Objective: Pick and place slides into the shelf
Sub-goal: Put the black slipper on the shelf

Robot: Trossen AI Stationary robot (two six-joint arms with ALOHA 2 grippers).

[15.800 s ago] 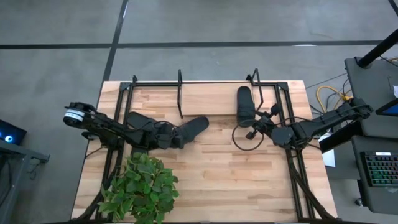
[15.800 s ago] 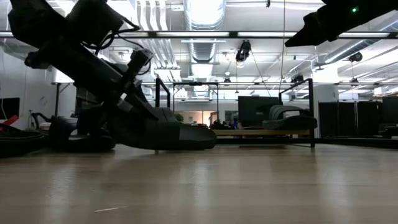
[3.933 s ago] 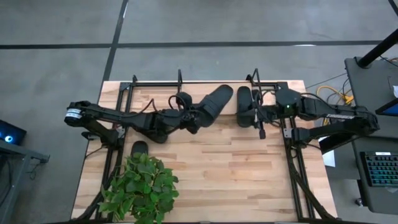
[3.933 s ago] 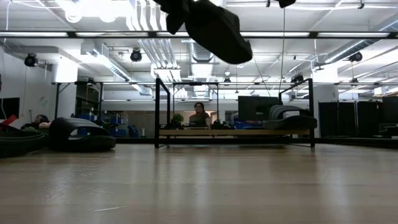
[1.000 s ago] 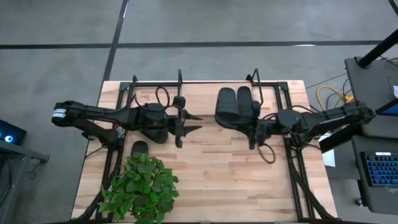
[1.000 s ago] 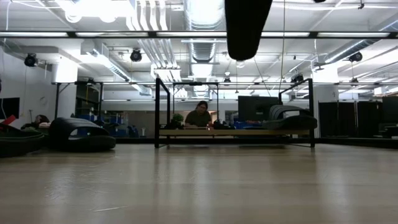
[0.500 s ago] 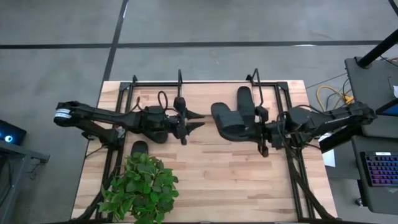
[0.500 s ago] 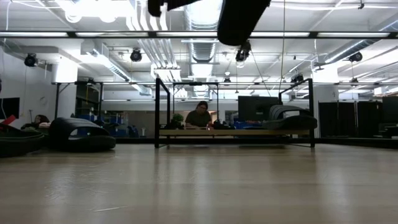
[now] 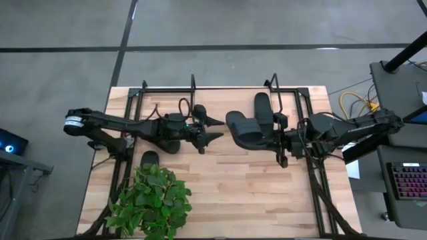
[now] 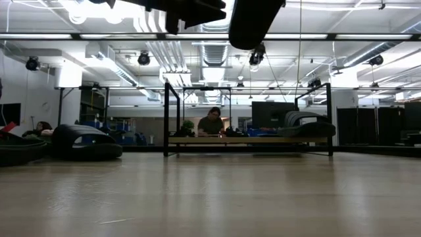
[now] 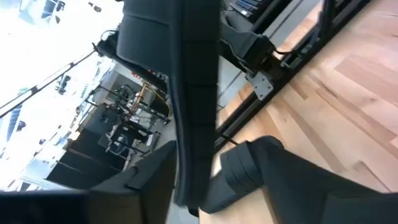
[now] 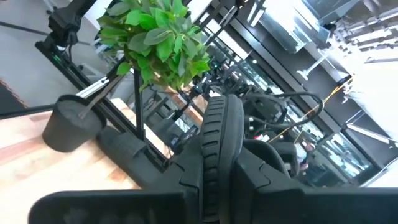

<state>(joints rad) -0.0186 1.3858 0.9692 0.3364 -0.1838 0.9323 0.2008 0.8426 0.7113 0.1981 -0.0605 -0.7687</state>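
**Carrying a slide toward the shelf**

My right end effector is clamped on a slide, held in the air over the desk's middle, toward its far edge. Another slide lies on the shelf at the desk's far edge. My left end effector hovers nearby, fingers spread, empty. Next, I judge, comes handing the held slide over to my left end effector.

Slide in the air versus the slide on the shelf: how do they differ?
The airborne slide is clamped by the right gripper, above the table; the shelved slide rests free on the shelf. From above, the airborne slide lies slantwise, the shelved slide straight. Both are plain black. The left gripper waits open nearby.
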